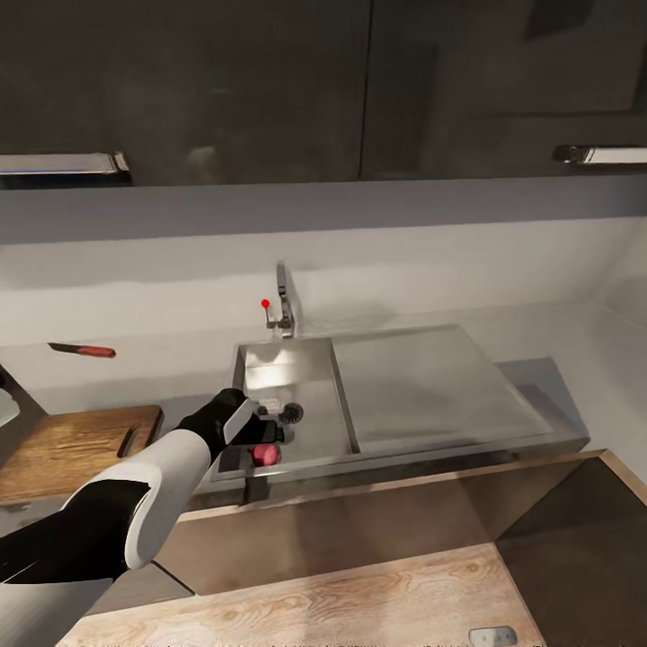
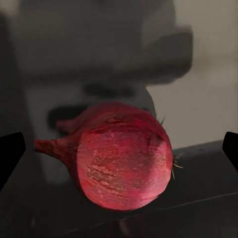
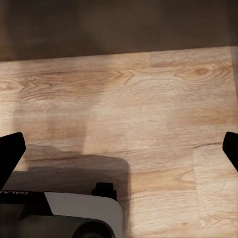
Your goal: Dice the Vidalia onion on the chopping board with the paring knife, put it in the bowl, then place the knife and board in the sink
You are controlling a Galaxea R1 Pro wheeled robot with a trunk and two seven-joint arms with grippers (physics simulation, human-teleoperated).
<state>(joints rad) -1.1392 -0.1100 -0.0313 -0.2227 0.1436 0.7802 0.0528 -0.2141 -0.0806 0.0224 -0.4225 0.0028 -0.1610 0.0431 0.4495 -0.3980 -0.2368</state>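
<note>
**Kid:** Are your fingers holding it?

**Me:** Not yet. My left fingers [image 2: 10,153] are wide apart, with the onion [image 2: 121,156] between them, down in the sink [image 1: 310,359]. My right fingers [image 3: 11,151] are apart too, over the wood floor [image 3: 148,99].

**Kid:** How do you do it well?

**Me:** I think I should go lower, squeeze its fat middle, then lift slowly toward the chopping board [image 1: 72,449] on the tabletop [image 1: 575,350].

Deep red onion [image 2: 124,158], brown wood-grain chopping board [image 1: 72,449], seemingly red-handled knife [image 1: 83,350]

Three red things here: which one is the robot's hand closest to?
The onion in the sink, right by the left gripper; the knife and tap lever lie farther.
</note>
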